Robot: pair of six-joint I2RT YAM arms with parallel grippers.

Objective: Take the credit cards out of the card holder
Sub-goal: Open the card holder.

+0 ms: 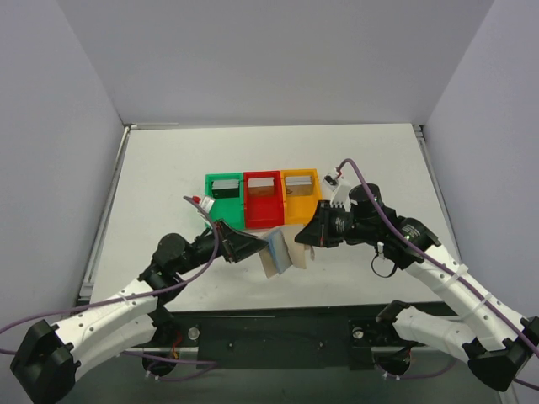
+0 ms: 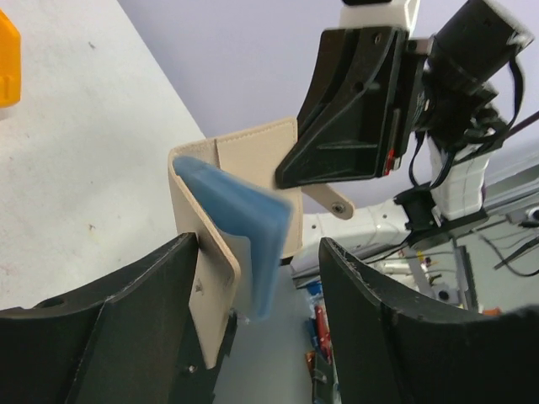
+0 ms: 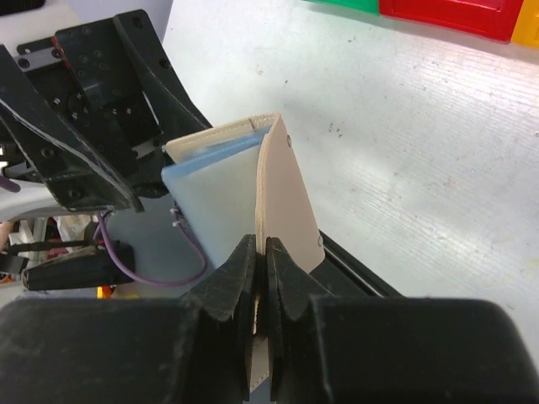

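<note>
So the card holder [image 1: 280,251] is held up like a half-open book near the front edge of the desk [image 1: 168,185], right between the two arms. The right gripper [image 3: 261,282] is pressed together on one tan flap, pinching it. The left gripper [image 2: 258,244] is spread wide, with the other flap and its blue panel [image 2: 244,210] sitting between the fingers, hugging one of them (can't spot an actual card edge). My guess is the left arm is better placed to go for the pockets, since the blue side is turned its way.
</note>
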